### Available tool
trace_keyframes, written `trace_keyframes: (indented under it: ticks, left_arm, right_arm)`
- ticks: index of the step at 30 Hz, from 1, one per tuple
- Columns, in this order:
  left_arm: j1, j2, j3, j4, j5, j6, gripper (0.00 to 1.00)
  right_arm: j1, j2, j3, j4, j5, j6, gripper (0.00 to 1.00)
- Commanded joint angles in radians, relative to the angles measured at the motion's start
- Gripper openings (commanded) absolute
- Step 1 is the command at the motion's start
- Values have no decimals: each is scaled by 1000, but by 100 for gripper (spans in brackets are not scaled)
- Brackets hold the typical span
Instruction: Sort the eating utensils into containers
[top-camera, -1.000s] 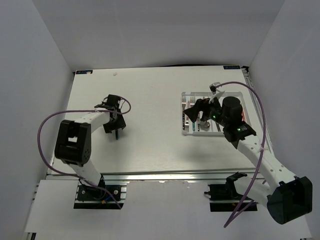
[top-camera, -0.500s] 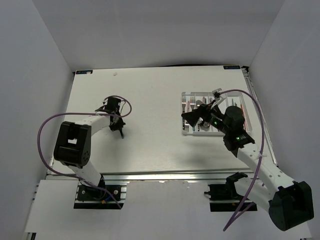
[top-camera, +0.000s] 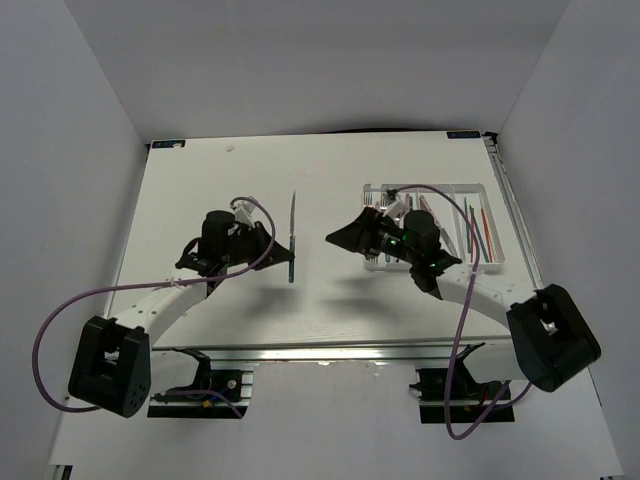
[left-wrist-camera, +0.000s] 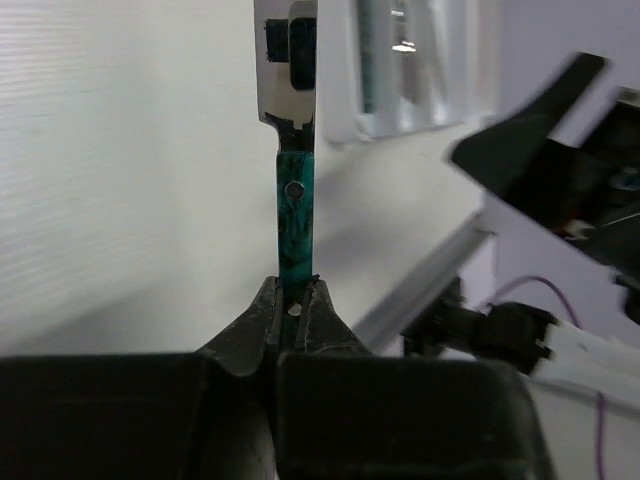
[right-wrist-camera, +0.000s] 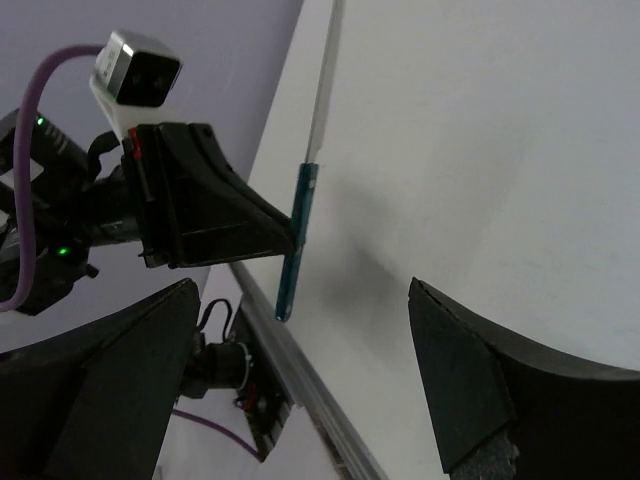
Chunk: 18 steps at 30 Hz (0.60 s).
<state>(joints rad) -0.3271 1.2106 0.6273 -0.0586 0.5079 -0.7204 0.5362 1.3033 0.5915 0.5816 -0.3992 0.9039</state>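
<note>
Top external | left claw (left-wrist-camera: 293, 292) clamped on teal knife (top-camera: 292, 235) over open table (top-camera: 200, 170) | right claw (top-camera: 340, 236) apart beside tray (top-camera: 497, 263) edge

The handle of the slim metal knife (left-wrist-camera: 295, 215) is mottled teal and black; its blade is silver. The left claw (left-wrist-camera: 293, 290) is black. The white table (top-camera: 200, 180) is faintly streaked. Thin chopsticks (top-camera: 472, 230) are coloured red and green.

Your tray (top-camera: 497, 240) lies at the right of the surface (top-camera: 200, 180), chopsticks (top-camera: 472, 222) in its right part. Left of it you have the knife (top-camera: 293, 230), between left end effector (left-wrist-camera: 293, 300) and right end effector (top-camera: 342, 237).
</note>
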Motion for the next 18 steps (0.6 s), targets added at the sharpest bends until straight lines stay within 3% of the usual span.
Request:
trace_keyframes:
  ticks: [1, 5, 12, 15, 18]
  left_arm:
    - [-27, -25, -11, 210, 218, -102, 0]
    - [-52, -51, -29, 361, 311, -195, 0]
    - [-63, -74, -14, 373, 304, -198, 0]
    - [-66, -60, -21, 378, 294, -198, 0]
    - [-69, -57, -9, 323, 268, -168, 0]
  right_arm:
    - [77, 40, 93, 164, -6, 70, 89]
    - [120, 82, 136, 159, 9, 67, 89]
    - [238, 76, 256, -86, 241, -39, 84]
    - [280, 91, 319, -228, 353, -80, 71]
    - [318, 96, 386, -336, 471, -111, 45]
